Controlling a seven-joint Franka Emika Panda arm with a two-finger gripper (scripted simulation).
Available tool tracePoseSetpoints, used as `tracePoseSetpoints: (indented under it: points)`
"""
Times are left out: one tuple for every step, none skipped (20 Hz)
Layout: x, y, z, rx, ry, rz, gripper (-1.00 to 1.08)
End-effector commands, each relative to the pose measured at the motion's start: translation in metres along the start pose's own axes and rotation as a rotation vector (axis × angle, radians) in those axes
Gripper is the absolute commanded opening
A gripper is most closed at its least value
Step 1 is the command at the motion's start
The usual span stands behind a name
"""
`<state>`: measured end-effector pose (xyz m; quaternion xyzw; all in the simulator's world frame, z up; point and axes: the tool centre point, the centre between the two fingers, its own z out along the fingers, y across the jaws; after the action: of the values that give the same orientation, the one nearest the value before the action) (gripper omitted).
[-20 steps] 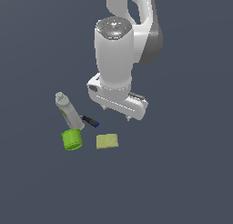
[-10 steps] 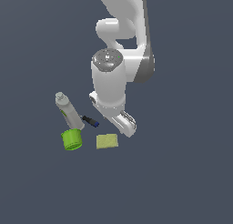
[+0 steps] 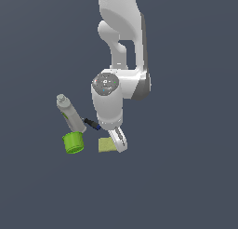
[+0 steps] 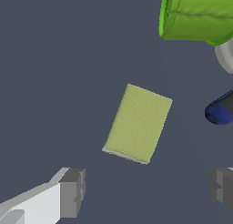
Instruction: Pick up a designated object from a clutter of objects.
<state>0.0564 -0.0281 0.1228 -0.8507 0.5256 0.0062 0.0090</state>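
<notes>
The gripper (image 4: 145, 191) is hanging with jaws spread wide, gripping nothing. The yellow-green block (image 4: 138, 123) is lying flat near the green cup (image 4: 198, 14), apart from both grey fingers (image 4: 73, 192).

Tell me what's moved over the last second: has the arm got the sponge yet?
Not yet. The arm swung toward the exterior view's left and came down, so the gripper now hangs open right by the sponge, which lies flat and untouched. The bottle, green cup and marker stayed put.
</notes>
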Motion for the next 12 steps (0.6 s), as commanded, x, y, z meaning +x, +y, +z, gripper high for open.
tracePoseSetpoints:
  points:
    - [0.004, 0.002, 0.014, -0.001, 0.004, 0.077, 1.00]
    - [0.006, 0.003, 0.020, -0.001, 0.005, 0.104, 1.00]
    - [0.007, 0.003, 0.025, -0.002, 0.006, 0.130, 1.00]
    - [0.009, 0.004, 0.029, -0.002, 0.008, 0.154, 1.00]
    - [0.010, 0.005, 0.033, -0.003, 0.009, 0.177, 1.00]
    - [0.011, 0.006, 0.037, -0.003, 0.011, 0.198, 1.00]
    - [0.012, 0.007, 0.041, -0.004, 0.012, 0.218, 1.00]
    - [0.013, 0.007, 0.045, -0.004, 0.013, 0.235, 1.00]
    - [0.014, 0.008, 0.048, -0.004, 0.015, 0.252, 1.00]
    - [0.015, 0.009, 0.050, -0.004, 0.016, 0.267, 1.00]
    - [0.016, 0.009, 0.053, -0.005, 0.017, 0.280, 1.00]
    - [0.017, 0.010, 0.055, -0.005, 0.018, 0.292, 1.00]
